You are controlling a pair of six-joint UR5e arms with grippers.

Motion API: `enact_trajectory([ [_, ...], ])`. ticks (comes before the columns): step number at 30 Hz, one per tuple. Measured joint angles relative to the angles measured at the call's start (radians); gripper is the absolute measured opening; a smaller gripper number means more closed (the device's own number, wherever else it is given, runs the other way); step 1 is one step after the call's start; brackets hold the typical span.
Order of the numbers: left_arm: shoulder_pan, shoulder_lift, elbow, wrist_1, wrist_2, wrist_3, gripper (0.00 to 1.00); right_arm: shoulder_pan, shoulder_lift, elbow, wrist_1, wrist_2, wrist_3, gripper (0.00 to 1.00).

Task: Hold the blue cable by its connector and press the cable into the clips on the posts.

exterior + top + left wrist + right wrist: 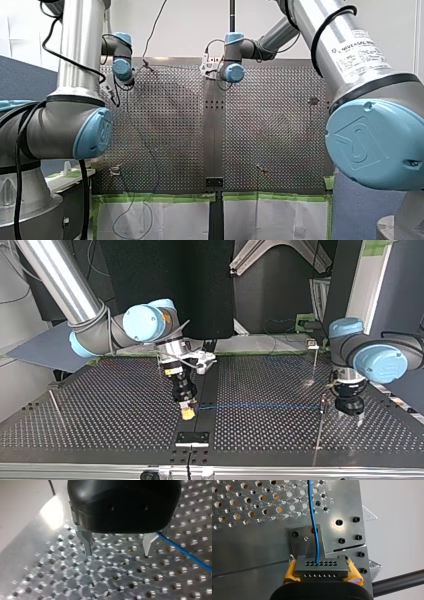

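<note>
In the right wrist view my right gripper is shut on the dark connector block, which sits between its yellow pads. The blue cable leaves the connector and runs ahead over the perforated plate. In the top view the right gripper holds the connector low over the table's middle. The blue cable stretches level from there to a thin post. My left gripper hangs just beyond that post. In the left wrist view its metal fingers stand open and empty, with the cable beside one of them.
A second thin post with a clip on top stands further back at the top view's right, and another rod stands at its left. A small black plate is bolted near the table's near edge, under the connector.
</note>
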Motion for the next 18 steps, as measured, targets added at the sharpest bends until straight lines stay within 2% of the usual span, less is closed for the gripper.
enact_trajectory([
  [7,0.001,0.036,-0.035,-0.061,0.069,0.001,0.99,0.0,0.0,-0.01,0.005,0.0,0.0,0.0],
  [18,-0.006,0.133,-0.107,-0.077,0.179,-0.022,0.99,0.0,0.0,-0.014,0.008,0.0,0.0,0.0],
])
